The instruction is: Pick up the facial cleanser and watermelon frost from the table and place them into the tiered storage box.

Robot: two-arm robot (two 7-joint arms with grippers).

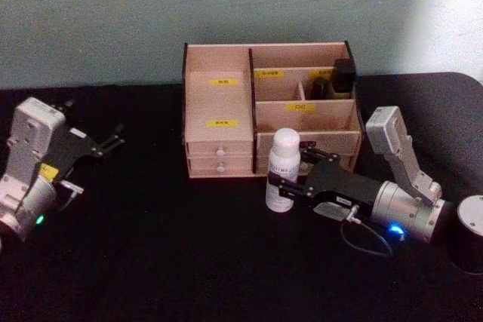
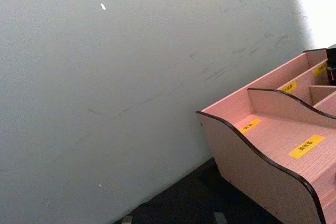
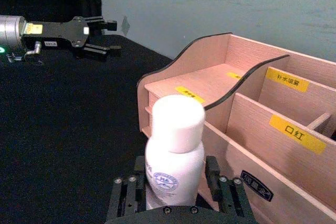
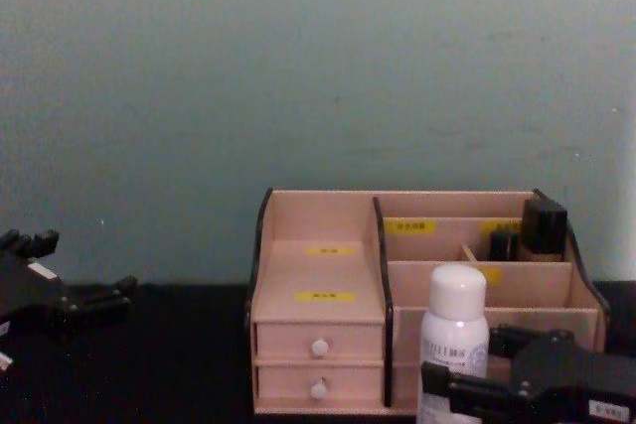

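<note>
Right gripper (image 1: 289,164) closing around the facial cleanser (image 1: 284,167); left gripper (image 1: 113,139) idle.
Head view: the cleanser stands upright on the black table (image 1: 151,254), just in front of the right half of the tiered storage box (image 1: 219,62), one finger on each side of it. The left gripper sits well to the box's left. Left wrist view: the box's side panel (image 2: 262,171) against the wall. Right wrist view: the fingers (image 3: 134,192) stand on both sides of the bottle (image 3: 176,156), not yet pressing it, and the left gripper (image 3: 102,36) has its fingers spread, holding nothing. Chest view: the bottle (image 4: 452,345) is upright before the box (image 4: 318,225), which holds small dark bottles (image 4: 544,225) at the rear right.
</note>
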